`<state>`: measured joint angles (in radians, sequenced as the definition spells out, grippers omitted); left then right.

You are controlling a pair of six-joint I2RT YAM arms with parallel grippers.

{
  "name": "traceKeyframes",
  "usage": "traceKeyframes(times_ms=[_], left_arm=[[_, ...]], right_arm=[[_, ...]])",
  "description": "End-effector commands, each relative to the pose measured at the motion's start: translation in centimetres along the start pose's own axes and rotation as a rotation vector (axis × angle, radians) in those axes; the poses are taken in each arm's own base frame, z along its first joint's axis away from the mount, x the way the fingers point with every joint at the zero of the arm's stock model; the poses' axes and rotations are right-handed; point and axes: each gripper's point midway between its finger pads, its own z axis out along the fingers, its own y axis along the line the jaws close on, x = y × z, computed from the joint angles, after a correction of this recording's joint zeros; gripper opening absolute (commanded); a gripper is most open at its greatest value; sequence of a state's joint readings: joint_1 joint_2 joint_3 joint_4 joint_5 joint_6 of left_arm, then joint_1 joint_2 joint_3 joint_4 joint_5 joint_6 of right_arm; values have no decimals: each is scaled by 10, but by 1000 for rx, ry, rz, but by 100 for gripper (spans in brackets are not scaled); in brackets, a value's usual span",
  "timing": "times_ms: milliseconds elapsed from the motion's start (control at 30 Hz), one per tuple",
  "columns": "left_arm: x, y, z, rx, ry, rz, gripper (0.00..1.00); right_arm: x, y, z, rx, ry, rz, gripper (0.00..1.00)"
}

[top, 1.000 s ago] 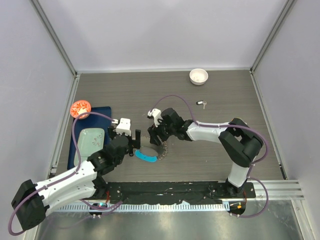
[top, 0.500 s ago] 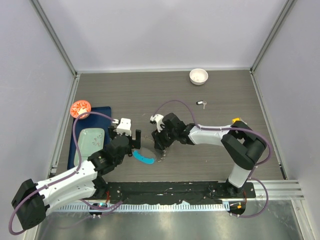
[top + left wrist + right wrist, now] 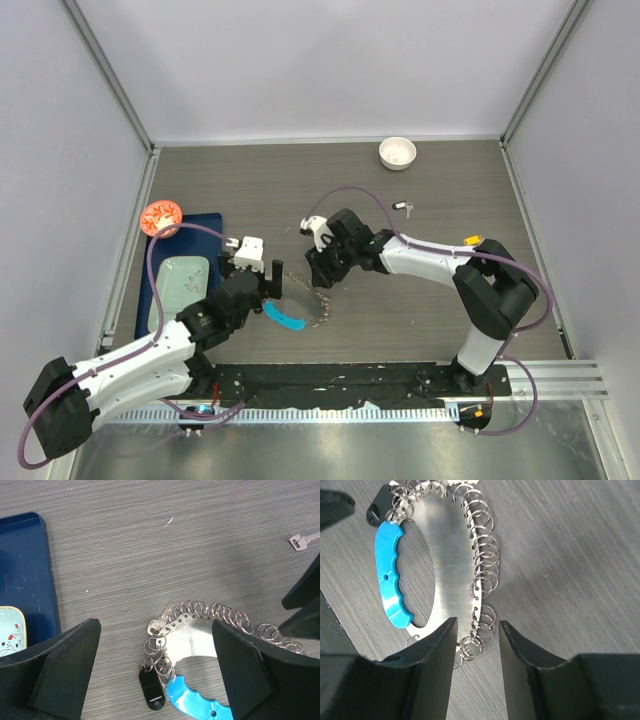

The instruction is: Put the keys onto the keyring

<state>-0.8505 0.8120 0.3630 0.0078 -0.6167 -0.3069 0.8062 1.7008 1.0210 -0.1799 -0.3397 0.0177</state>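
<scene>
The keyring (image 3: 303,300) lies on the table between my grippers, a loop of silver rings on a metal plate with a blue plastic segment (image 3: 286,318). In the left wrist view the keyring (image 3: 210,614) carries a black tag (image 3: 151,690) and a silver key (image 3: 159,624). My left gripper (image 3: 268,290) is open and empty, its jaws wide either side of the ring's left end (image 3: 157,680). My right gripper (image 3: 318,275) is narrowly open just above the ring's right side; in its wrist view (image 3: 477,625) several rings (image 3: 481,630) lie between the fingers. A loose key (image 3: 402,208) lies far right.
A small white bowl (image 3: 397,152) stands at the back. A dark blue tray (image 3: 203,228) with a pale plate (image 3: 180,285) sits at the left, a red object (image 3: 160,215) at its far corner. The loose key also shows in the left wrist view (image 3: 300,540).
My right gripper dipped toward the ring's right side, then drew back a little toward the far side. The keyring shifted slightly. My left arm has not moved.
</scene>
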Motion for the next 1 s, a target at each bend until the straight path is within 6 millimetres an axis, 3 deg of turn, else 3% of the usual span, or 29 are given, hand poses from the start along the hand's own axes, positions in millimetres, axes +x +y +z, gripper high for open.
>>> traceKeyframes(times_ms=[0,167,300,500,533,567,967], left_arm=[[-20,-4,0,9,-52,-40,98],[-20,-5,0,12,-53,-39,98],[-20,-5,0,15,-52,-39,98],[-20,-5,0,10,-52,-38,98],[-20,-4,1,9,-52,-38,98],[-21,-4,0,9,-55,-40,98],[-24,0,-3,-2,-77,-54,97]], right_arm=[[-15,5,-1,-59,17,-103,44],[-3,-9,-6,37,41,-109,43],[3,-4,-24,96,-12,-73,43],[27,25,-32,182,-41,-102,44],[26,20,-36,235,-67,-106,45],[30,28,-32,232,-83,-118,45],[34,44,2,186,-73,-158,54]])
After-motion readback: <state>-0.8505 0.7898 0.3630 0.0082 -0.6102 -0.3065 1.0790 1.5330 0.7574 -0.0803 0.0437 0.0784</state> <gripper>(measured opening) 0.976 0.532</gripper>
